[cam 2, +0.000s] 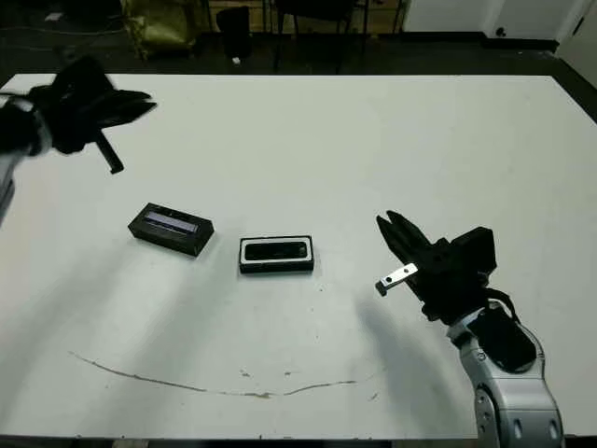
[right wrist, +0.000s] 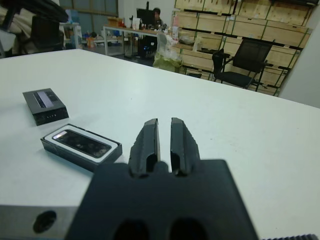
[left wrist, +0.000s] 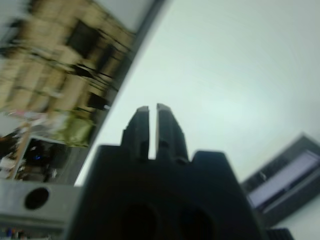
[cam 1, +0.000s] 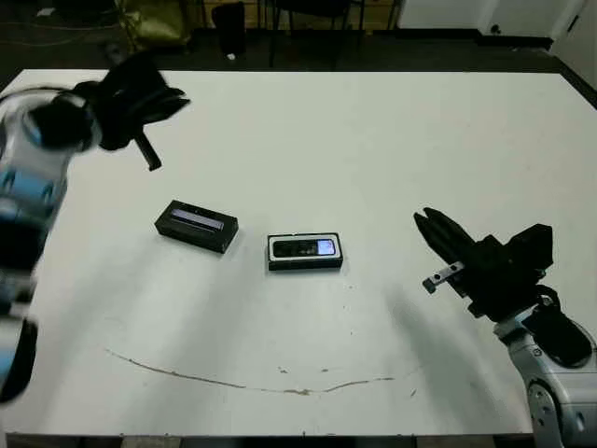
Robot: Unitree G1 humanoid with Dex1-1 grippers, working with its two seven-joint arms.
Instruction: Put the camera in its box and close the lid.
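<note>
The camera (cam 1: 305, 248) already lies screen-up inside the box (cam 1: 306, 264), near the middle of the tabletop (cam 1: 392, 140); a white rim of lining shows all around it. The lid (cam 1: 196, 225) sits well apart, toward your left side, flat on the tabletop with its glossy grey strip up. So your remaining step, as I judge it, is the lid.

Your left claw (cam 1: 154, 112) hangs high over the far left of the tabletop, empty; its wrist view shows the fingers (left wrist: 141, 127) pressed nearly together with only a thin slit. It is blurred in the head views, so its exact pose is probably only roughly readable. Your right claw (cam 2: 395, 230) hovers to the right of the box, empty too, its fingers (right wrist: 147, 142) drawn close with a narrow gap.

Risks: both claws must spread before any grab. The lid is low, hard-edged and smooth; a pinch off-centre could skate it across the slick white surface. Lowered askew, it may catch the box wall or nudge the light box sideways. If the camera sits proud, the lid won't seat.

Both pieces are matt black rectangular blocks.
</note>
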